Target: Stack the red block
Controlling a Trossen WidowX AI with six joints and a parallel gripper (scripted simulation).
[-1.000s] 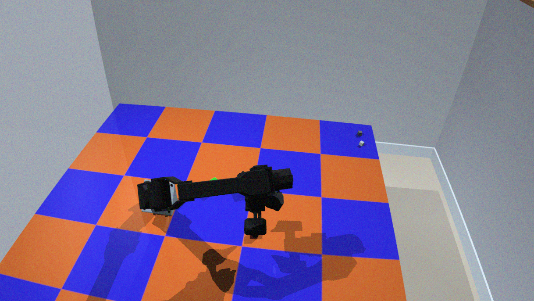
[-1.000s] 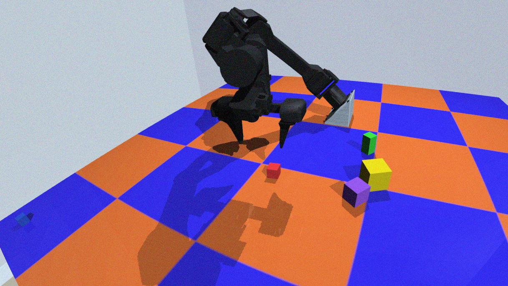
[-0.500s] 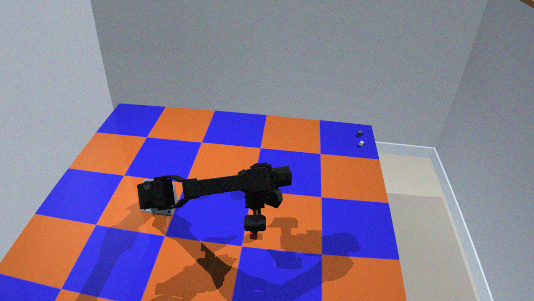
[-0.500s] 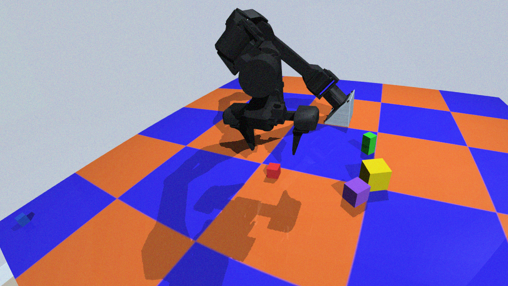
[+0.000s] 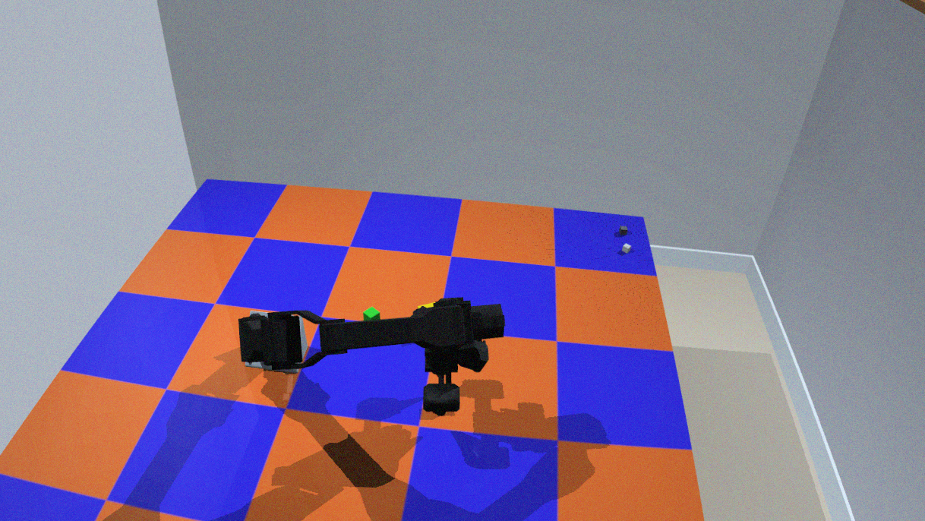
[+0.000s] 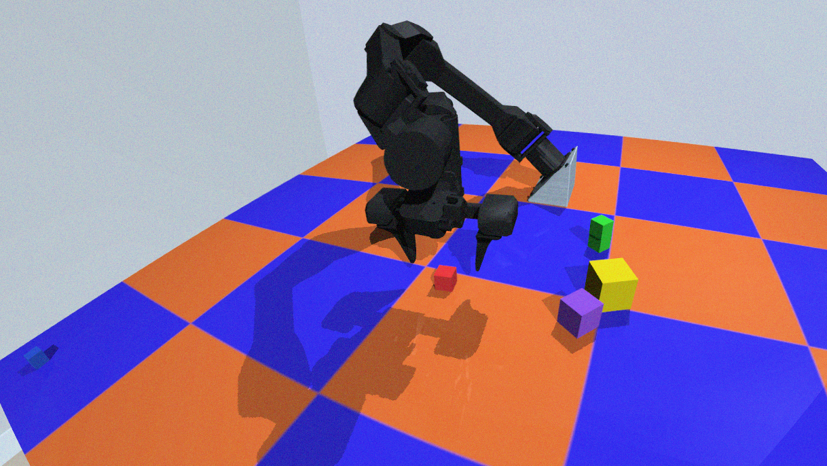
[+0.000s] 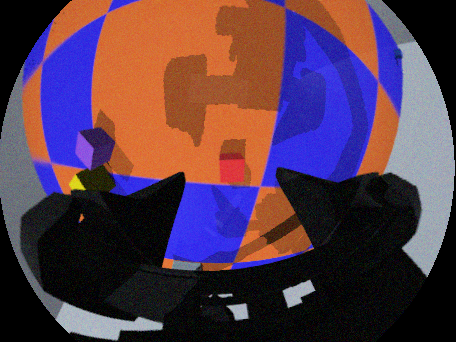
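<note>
The black robot arm's hand (image 6: 444,261) hangs low over the middle of the orange-and-blue chequered bench (image 6: 723,289), fingers spread wide and holding nothing. One pointed fingertip (image 6: 411,253) and its partner flank the space just behind the small red cube (image 6: 445,277), which sits on the bench on its own, untouched, at the corner where an orange square meets a blue one. From the wrist view the red cube (image 7: 232,167) lies just ahead of the gap between the tips, so I judge the hand is lining up to drop around it. The slim green tower (image 6: 600,232) stands upright well off to the side nearer the arm's grey base wedge (image 6: 555,186), with a big yellow cube (image 6: 613,283) and a purple cube (image 6: 580,312) close by it, touching each other. Those neighbours may crowd the later approach.
</note>
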